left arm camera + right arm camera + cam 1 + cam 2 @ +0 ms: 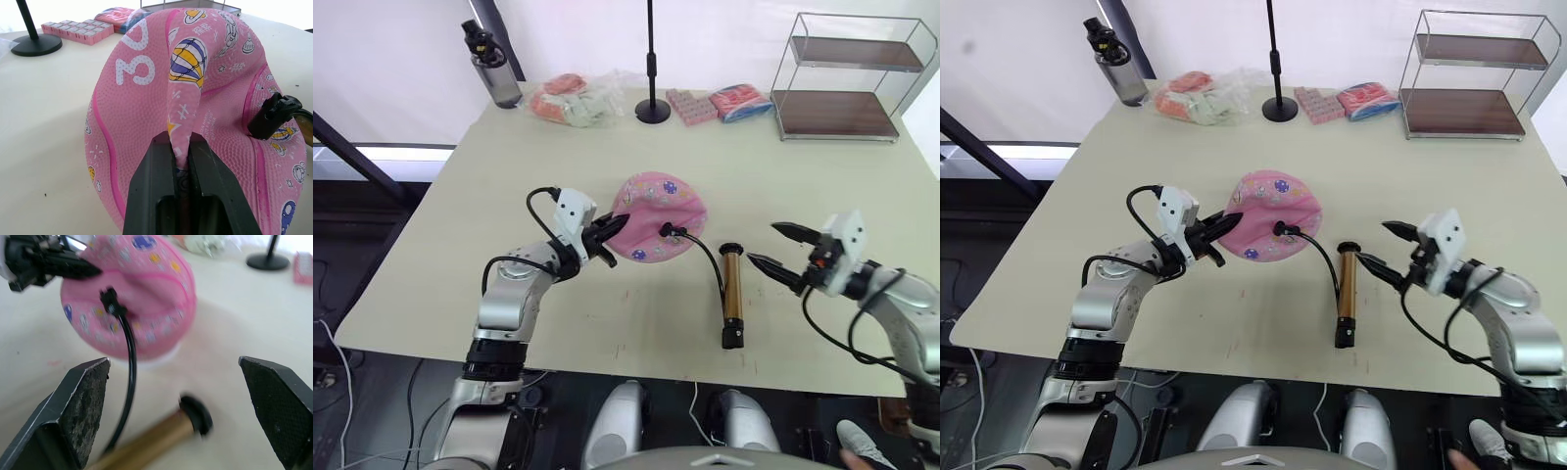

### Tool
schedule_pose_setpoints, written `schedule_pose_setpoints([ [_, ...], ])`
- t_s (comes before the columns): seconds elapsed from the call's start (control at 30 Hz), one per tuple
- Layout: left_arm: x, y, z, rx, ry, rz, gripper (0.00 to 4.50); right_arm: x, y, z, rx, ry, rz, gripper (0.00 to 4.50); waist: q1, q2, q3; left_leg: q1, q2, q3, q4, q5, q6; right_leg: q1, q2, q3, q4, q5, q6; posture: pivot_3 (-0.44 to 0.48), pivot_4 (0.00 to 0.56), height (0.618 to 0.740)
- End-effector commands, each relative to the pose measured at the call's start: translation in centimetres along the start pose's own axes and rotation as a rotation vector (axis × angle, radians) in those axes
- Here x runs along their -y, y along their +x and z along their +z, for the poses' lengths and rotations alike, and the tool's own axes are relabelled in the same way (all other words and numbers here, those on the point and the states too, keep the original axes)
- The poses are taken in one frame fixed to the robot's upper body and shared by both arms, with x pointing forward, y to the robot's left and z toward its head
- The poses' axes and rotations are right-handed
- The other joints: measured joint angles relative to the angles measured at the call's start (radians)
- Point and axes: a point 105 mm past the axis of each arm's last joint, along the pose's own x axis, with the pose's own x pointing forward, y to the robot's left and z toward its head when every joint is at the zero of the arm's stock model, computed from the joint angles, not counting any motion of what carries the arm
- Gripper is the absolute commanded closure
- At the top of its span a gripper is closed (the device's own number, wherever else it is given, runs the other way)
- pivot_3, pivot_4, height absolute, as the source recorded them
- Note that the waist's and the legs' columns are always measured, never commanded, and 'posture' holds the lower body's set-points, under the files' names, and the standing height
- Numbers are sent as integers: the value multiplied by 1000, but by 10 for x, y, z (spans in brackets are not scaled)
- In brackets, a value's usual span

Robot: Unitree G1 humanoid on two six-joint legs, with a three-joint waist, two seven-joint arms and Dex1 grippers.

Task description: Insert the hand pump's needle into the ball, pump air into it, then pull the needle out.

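Hand pump (pixel 732 298): a short bronze-gold metal cylinder with a black cap at each end, lying flat on the beige table (pixel 509 196) between the two arms, with its length running toward and away from the robot. A black handle piece sits at the far end, nearest the ball. A thin black hose (pixel 710 257) runs along the pump's left side and curves up to a small black fitting (pixel 668 232) seated against the ball's surface. The needle itself cannot be made out; only the fitting is visible at the ball.

Ball (pixel 658 217): pink, pebbled rubber, printed with hot-air balloons, planets and white numerals. It is deflated and slumped, with a raised fold of skin running across its top. It lies near the table's centre, just beside the pump's far end.

Left gripper (pixel 608 238): pressed together on the raised fold at the ball's left edge; the left wrist view shows the pink skin pinched between the two black fingers (pixel 156 186).

Right gripper (pixel 775 246): fingers spread wide, holding nothing, positioned just to the right of the pump's far end and clear of it.

Far edge of table: a dark water bottle (pixel 491 65), a clear bag of items (pixel 576 98), a black stand base (pixel 653 111), pink packets (pixel 720 103) and a two-tier shelf (pixel 847 83).
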Motion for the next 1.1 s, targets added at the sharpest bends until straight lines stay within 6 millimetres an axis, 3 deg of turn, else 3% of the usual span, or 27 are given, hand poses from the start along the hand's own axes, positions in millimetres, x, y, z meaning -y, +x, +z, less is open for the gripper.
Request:
schedule_pose_setpoints([
  [0.03, 14, 0, -43, -160, -72, -42, 4500, -1, -21, 20, 94, -38, 38, 94, -1, 0, 0, 1, 0, 0, 0, 0, 0, 0, 0, 0, 0, 0, 0, 0, 150, 736],
  [0.4, 15, -2, -40, -161, -46, -57, 4500, -3, -68, 11, 104, -65, 44, 94, 1, -1, 1, 1, 0, 1, 1, 0, 0, 1, 0, 1, 1, 0, 0, 0, 150, 736],
  [0.67, 13, 0, -34, -141, -48, -58, 4500, -9, -72, 10, 140, -69, 99, 94, 2, -1, 1, 1, 1, 1, 3, 0, 0, 1, 1, 1, 2, 0, 0, 0, 150, 736],
  [0.93, 13, -3, -17, -52, -64, -60, 1097, -12, -74, 7, 153, -73, 131, 0, 1, -3, 2, 3, 0, 7, 5, 0, 0, 1, 0, 8, 2, 4, -1, 0, 150, 736],
  [1.03, 15, -6, -7, -9, -57, -73, 225, -12, -75, 6, 158, -80, 136, 0, 1, -3, 2, 4, 0, 10, 5, 0, 1, 0, 0, 11, 2, 4, -1, 0, 150, 736],
  [1.1, 16, -9, 3, 26, -52, -80, 68, -12, -75, 5, 160, -79, 140, 0, 0, -4, 2, 5, 1, 14, 5, -1, 2, -1, 0, 14, 2, 5, 0, 0, 150, 736],
])
